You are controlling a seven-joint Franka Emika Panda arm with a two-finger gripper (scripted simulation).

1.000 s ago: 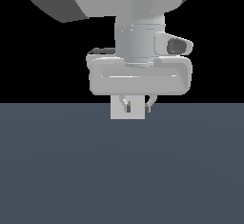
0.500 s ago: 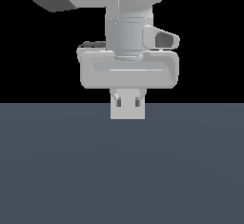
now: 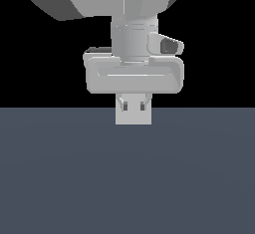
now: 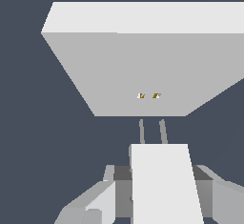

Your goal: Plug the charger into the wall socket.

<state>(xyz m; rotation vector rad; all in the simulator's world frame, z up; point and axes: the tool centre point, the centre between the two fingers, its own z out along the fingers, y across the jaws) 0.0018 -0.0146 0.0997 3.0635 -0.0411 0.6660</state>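
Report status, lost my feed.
Gripper shut on charger. Prongs short of wall socket, roughly lined up with holes. Nothing between.

- One charger point(image 4: 164, 180), an off-white block
- Two prongs point(image 4: 163, 131) sticking out of it
- One wall socket point(image 4: 143, 70), a pale square panel
- Two tiny dots point(image 4: 141, 96) at its centre
- One gripper point(image 3: 133, 103)

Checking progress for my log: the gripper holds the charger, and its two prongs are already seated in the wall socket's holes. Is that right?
Not quite. The gripper does hold the charger, but the wrist view shows its two prongs short of the wall socket, lined up with the two holes and not yet inserted.
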